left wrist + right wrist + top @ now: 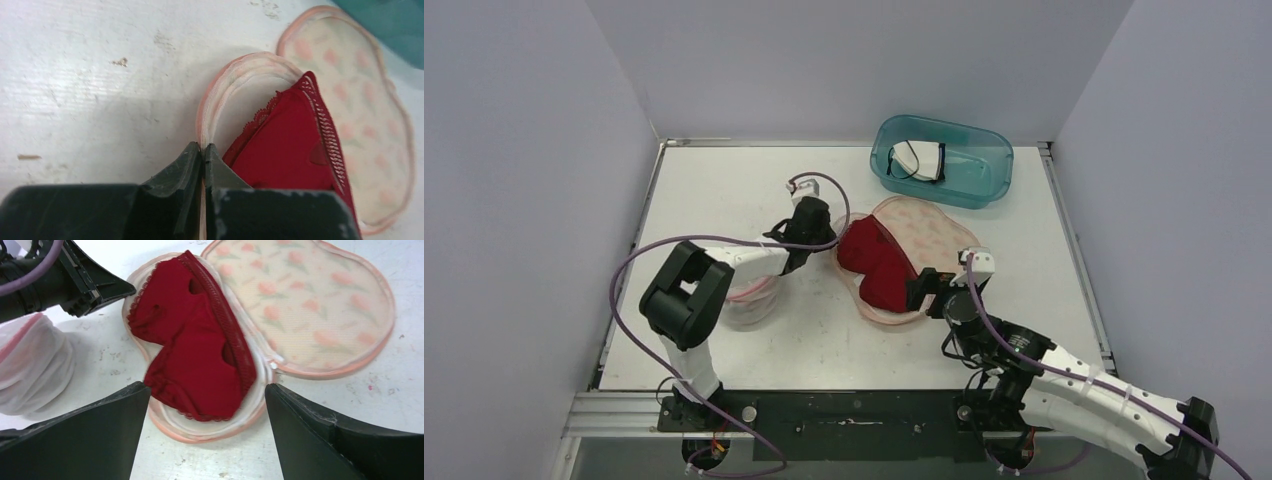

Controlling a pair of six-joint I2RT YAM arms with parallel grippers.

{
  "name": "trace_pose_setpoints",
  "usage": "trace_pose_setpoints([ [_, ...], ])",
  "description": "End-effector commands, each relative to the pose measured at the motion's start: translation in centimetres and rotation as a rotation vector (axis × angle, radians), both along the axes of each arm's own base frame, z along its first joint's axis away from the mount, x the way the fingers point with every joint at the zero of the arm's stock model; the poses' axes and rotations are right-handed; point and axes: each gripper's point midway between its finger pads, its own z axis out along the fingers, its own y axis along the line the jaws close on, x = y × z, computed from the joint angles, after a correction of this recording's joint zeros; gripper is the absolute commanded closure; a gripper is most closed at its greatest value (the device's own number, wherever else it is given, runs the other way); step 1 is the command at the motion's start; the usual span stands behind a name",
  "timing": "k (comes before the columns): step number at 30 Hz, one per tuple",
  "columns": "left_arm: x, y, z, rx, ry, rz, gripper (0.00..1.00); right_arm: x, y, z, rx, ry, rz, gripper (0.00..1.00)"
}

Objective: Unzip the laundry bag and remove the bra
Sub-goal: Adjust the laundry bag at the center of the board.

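A teal tub sits on the white table at about one o'clock, holding a white cloth item edged in black (its kind is unclear). At eight o'clock lies a crumpled white mesh pouch with pink trim.

Red lace-trimmed bra lies in the unzipped, flipped-open floral laundry bag.

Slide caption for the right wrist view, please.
Open right gripper hovers over the red bra lying in the unzipped laundry bag, whose rim the left gripper pinches.
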Motion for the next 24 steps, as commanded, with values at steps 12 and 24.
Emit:
trace_pose_setpoints([
  [12, 1.0, 1.9, 3.9, 0.189, 0.012, -0.078, 0.46, 6.5, -0.7, 0.4, 0.206, 0.041, -0.030, 0.12],
  [24, -6.6, -2.2, 9.2, -0.361, -0.033, -0.104, 0.39, 11.3, 0.3, 0.2, 0.289, -0.017, -0.001, 0.13],
])
